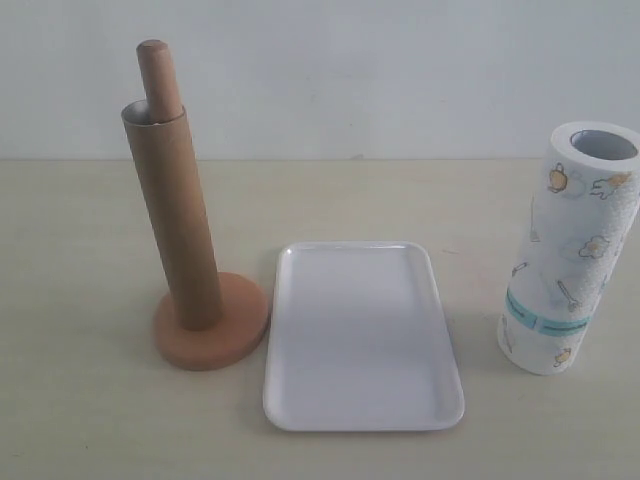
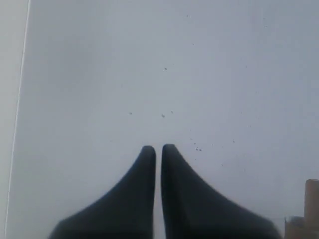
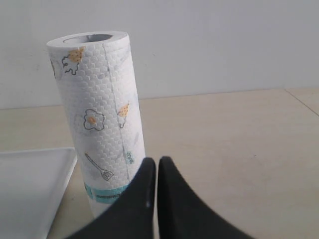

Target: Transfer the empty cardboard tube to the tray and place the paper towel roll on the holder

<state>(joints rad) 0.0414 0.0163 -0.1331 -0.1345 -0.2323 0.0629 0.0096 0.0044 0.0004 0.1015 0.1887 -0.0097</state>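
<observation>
On left of table (image 1: pixel 80 410), empty cardboard tube (image 1: pixel 175 220) sits sleeved over holder (image 1: pixel 228 338) rod, rounded rod tip poking out top. White tray (image 1: pixel 283 330) just beside holder base, paper towel roll (image 1: pixel 568 250) upright at far right. Left gripper (image 2: pixel 158 149) pinched to thin slit, holding nothing. Right gripper (image 3: pixel 157 164) same, near roll. My take: tube first. Open left wide, grab tube around mid-height, pull straight up along rod till clear, otherwise base probably tips. Then lay it flat in tray
</observation>
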